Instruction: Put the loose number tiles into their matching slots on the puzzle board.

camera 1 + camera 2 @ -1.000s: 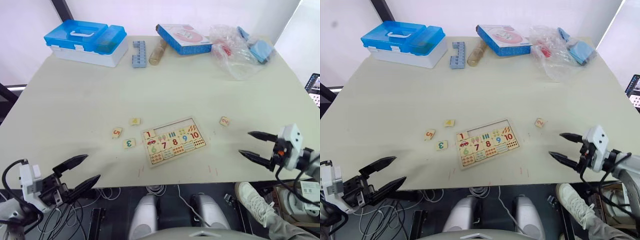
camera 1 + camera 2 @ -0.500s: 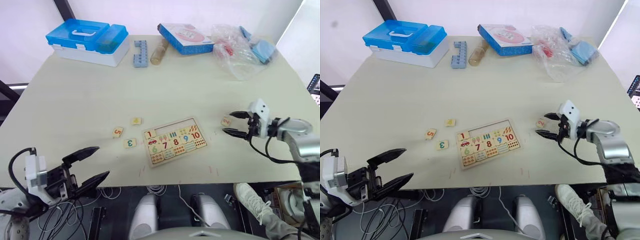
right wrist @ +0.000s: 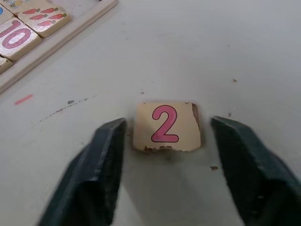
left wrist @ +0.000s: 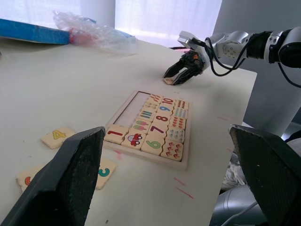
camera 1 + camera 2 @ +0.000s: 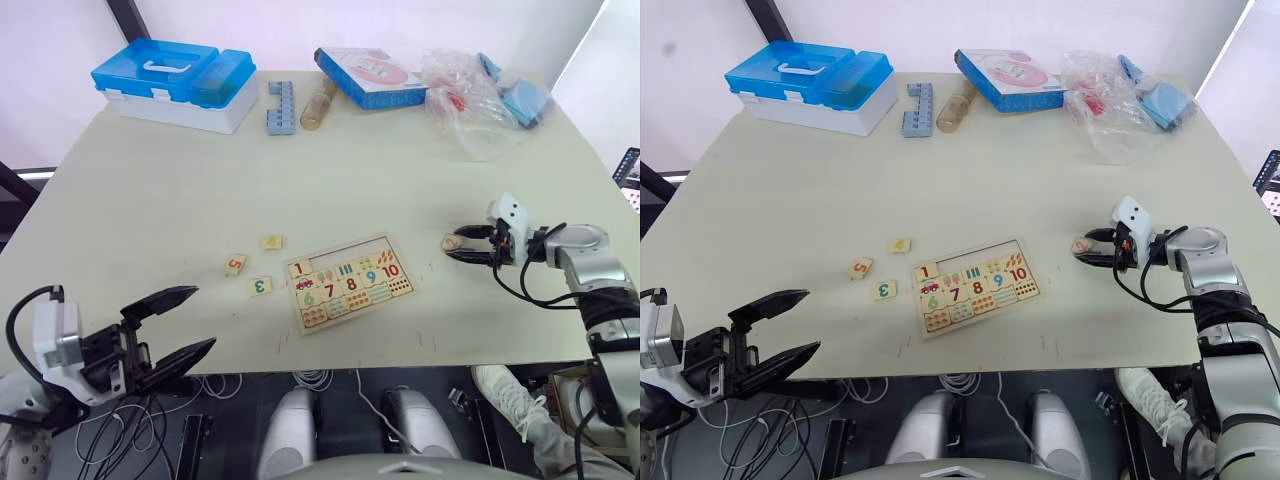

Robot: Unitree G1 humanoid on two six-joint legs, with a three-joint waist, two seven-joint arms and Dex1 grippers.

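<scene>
The right claw (image 5: 452, 244) sits low on the tabletop (image 5: 400, 170) toward its right edge, fingers apart and straddling the 2 tile (image 3: 166, 125), a gap on each side, so it looks set to close on it. The puzzle board (image 5: 347, 281) lies near the front edge, its top row open beyond the seated 1 tile (image 5: 299, 268), which is where the 2 belongs. Tiles 5 (image 5: 235, 265), 3 (image 5: 259, 286) and 4 (image 5: 270, 242) wait just left of the board. The left claw (image 5: 170, 330) hangs spread and empty off the front edge.
</scene>
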